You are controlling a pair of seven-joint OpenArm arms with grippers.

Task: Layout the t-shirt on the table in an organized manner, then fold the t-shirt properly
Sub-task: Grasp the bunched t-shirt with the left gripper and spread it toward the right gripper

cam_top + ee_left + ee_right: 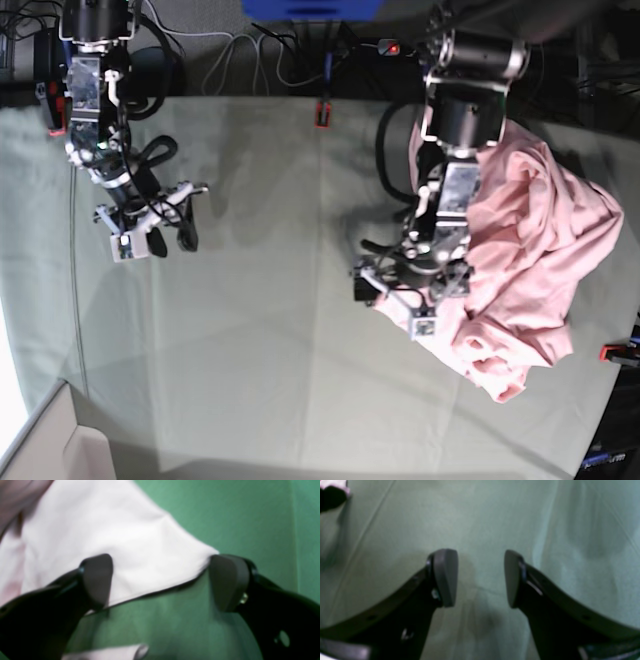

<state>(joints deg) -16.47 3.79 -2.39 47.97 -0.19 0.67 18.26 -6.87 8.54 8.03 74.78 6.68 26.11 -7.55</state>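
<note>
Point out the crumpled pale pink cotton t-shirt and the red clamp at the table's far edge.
Crumpled pale pink cotton t-shirt (530,260): base view, middle of the heap.
Red clamp (322,114): base view, its body on the far edge.

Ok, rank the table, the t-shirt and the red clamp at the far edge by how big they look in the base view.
1. Table: fills most of the view.
2. T-shirt: a crumpled pink heap on one side.
3. Red clamp: tiny, though it sits farthest from the camera, which shrinks it somewhat.
</note>
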